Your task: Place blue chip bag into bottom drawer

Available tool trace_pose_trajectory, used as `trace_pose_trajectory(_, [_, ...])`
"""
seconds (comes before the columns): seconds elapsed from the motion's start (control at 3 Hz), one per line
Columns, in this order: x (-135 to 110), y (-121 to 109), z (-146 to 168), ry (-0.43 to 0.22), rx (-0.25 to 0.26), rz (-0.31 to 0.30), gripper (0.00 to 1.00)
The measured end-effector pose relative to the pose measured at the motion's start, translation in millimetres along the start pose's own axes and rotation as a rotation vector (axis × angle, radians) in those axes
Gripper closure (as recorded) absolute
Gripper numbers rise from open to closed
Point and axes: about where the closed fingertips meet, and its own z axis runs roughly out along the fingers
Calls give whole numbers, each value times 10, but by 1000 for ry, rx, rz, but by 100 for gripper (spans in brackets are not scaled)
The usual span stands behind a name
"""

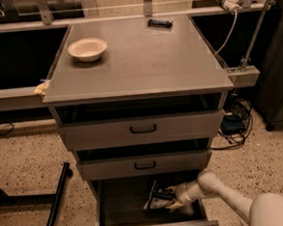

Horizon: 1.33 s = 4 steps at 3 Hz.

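Down in the pulled-out bottom drawer [118, 210], the gripper [171, 199] sits at the blue chip bag [156, 199], right of centre near the right wall; whether it pinches the bag I cannot tell. Bare drawer floor lies open to the left.

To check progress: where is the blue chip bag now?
The blue chip bag is inside the open bottom drawer, right of its centre, at the tip of the gripper, which reaches in from the right.
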Motion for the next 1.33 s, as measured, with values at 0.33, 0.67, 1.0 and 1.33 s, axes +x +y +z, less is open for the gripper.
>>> trace_pose_trajectory(0.33, [0,0,0,0,0,0,43])
trace_pose_trajectory(0.67, [0,0,0,0,0,0,22])
trace_pose_trajectory(1.0, [-1,1,2,0,0,0,0])
trace_pose_trajectory(1.33, [-1,1,2,0,0,0,0])
